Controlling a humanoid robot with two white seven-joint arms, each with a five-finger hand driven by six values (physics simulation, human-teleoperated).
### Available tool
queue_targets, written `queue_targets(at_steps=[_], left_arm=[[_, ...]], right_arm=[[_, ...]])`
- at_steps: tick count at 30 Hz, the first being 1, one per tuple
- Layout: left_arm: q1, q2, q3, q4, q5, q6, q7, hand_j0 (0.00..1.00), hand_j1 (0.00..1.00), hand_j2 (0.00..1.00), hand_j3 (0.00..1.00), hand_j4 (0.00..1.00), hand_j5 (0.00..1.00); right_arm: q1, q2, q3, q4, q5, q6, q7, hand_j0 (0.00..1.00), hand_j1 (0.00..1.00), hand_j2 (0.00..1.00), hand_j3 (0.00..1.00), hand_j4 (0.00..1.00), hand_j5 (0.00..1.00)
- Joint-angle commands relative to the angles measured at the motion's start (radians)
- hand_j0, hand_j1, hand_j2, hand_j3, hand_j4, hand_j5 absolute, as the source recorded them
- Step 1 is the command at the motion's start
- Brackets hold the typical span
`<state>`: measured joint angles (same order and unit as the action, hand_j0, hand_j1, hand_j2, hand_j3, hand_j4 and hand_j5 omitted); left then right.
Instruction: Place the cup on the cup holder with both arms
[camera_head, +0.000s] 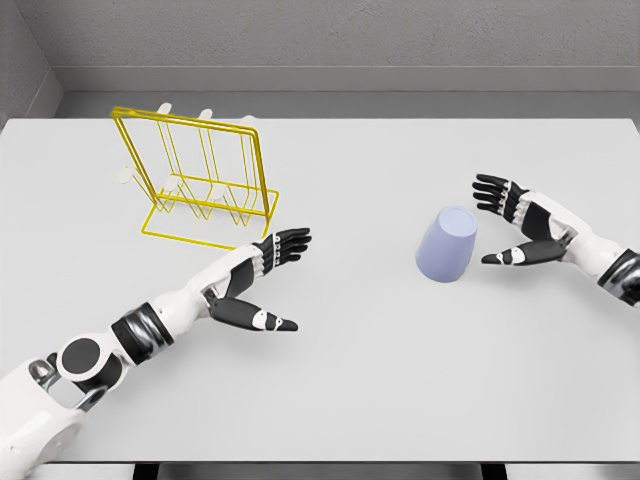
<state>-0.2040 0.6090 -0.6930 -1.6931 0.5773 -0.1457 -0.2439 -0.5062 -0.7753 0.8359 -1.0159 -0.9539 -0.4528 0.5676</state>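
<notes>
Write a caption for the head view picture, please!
Open right hand beside lilac cup; open left hand near yellow rack.

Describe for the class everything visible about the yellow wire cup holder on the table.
The cup holder is a rack of thin, bright yellow wire, metal by its look. A rectangular base frame lies flat on the white table, and a taller rectangular frame with upright bars rises from it, leaning. It stands at the far left of the table. Pale shapes show behind it. Nothing touches it: the left robot hand is open just in front of it.
</notes>
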Motion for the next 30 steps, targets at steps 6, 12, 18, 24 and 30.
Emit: queue_targets(at_steps=[6, 12, 18, 24, 30], left_arm=[[0.002, 0.002, 0.003, -0.003, 0.004, -0.002, 0.0, 1.0, 1.0, 1.0, 1.0, 1.0, 1.0], [0.0, 0.0, 0.001, -0.003, 0.004, 0.0, 0.0, 1.0, 1.0, 1.0, 1.0, 1.0, 1.0], [0.0, 0.002, 0.001, -0.003, 0.004, 0.0, 0.0, 1.0, 1.0, 1.0, 1.0, 1.0, 1.0], [-0.002, -0.002, 0.003, 0.0, 0.003, 0.002, 0.0, 1.0, 1.0, 1.0, 1.0, 1.0, 1.0], [0.0, -0.003, 0.001, 0.001, 0.004, 0.002, 0.0, 1.0, 1.0, 1.0, 1.0, 1.0, 1.0]], right_arm=[[0.002, 0.031, 0.005, 0.01, -0.003, 0.005, 0.003, 1.0, 1.0, 1.0, 1.0, 1.0, 1.0], [0.005, 0.054, 0.009, 0.008, 0.001, 0.025, 0.003, 1.0, 1.0, 1.0, 1.0, 1.0, 1.0], [0.009, 0.053, 0.009, 0.008, 0.004, 0.025, 0.009, 1.0, 1.0, 1.0, 1.0, 1.0, 1.0], [0.012, 0.051, 0.019, 0.004, 0.007, 0.025, 0.017, 1.0, 1.0, 1.0, 1.0, 1.0, 1.0], [0.012, 0.051, 0.02, -0.007, 0.007, 0.025, 0.017, 1.0, 1.0, 1.0, 1.0, 1.0, 1.0]])
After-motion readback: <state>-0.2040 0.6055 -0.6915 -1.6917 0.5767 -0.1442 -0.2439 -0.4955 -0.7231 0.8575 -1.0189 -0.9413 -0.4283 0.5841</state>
